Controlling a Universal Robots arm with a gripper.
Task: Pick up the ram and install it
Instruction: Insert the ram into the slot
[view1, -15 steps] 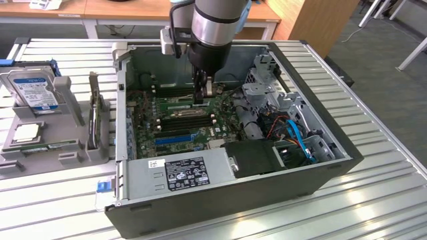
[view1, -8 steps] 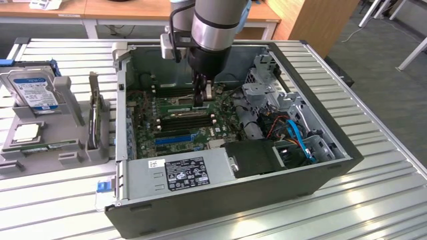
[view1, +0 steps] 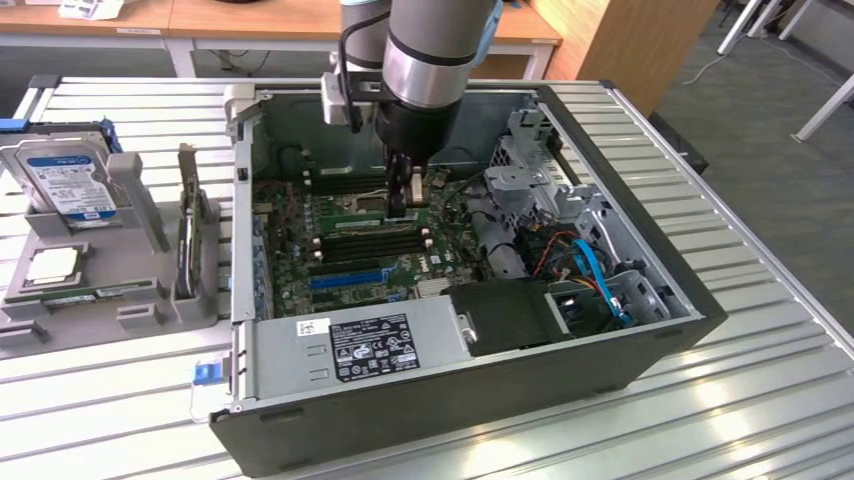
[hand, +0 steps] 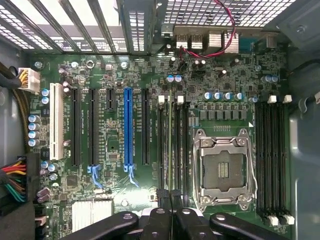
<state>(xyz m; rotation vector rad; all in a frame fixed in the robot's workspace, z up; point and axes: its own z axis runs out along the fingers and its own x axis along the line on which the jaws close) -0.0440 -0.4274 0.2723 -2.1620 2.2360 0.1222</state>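
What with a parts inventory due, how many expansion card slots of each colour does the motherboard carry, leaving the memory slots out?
White slot: 1
Blue slot: 1
Black slots: 4
Total: 6

Drive cage (view1: 531, 186) beside memory slots (view1: 367, 240)

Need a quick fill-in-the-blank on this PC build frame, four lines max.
1. The gripper, shut on the ram, is low over the ___.
2. The CPU socket is ___.
3. The hard drive sits at the exterior view's ___ of the computer case.
4. One long expansion slot is ___.
Missing: motherboard; empty; left; blue.
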